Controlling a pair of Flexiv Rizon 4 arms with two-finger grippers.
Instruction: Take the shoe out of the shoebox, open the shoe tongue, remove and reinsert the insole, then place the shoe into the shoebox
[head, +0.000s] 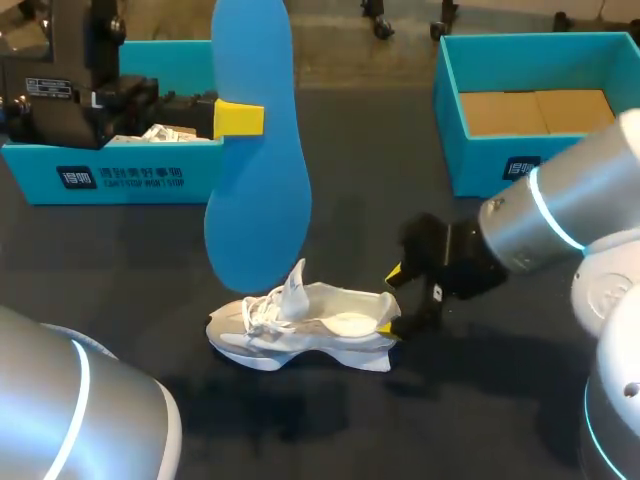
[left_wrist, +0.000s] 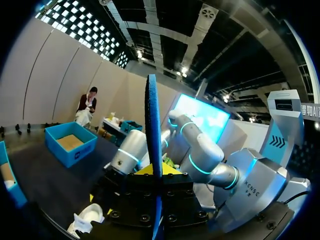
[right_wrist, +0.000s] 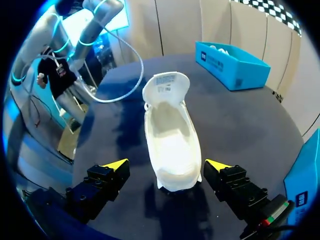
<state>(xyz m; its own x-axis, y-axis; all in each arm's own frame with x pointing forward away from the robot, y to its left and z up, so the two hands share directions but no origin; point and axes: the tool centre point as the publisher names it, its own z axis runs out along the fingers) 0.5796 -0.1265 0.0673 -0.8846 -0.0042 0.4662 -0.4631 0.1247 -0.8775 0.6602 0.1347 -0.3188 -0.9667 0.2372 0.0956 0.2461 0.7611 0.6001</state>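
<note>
Shoe (head: 300, 325) lies on table (head: 120, 300), tongue up. Right gripper (head: 392, 300) sits at heel, jaws spread, not touching. Left gripper (head: 240, 118) pinches blue insole (head: 255, 150), high over shoe. Left box (head: 120, 178), right box (head: 490, 165) far back. Insole out, so step likely putting it back. Next: tip insole down, aim into shoe opening.

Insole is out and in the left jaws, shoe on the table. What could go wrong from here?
1. The insole is pinched at one side edge in the left jaws and hangs above the shoe. It may swing or bend and catch the raised tongue instead of going in.
2. The right jaws stand open on either side of the heel, touching nothing, so the shoe could slide or tip when the insole pushes in.
</note>
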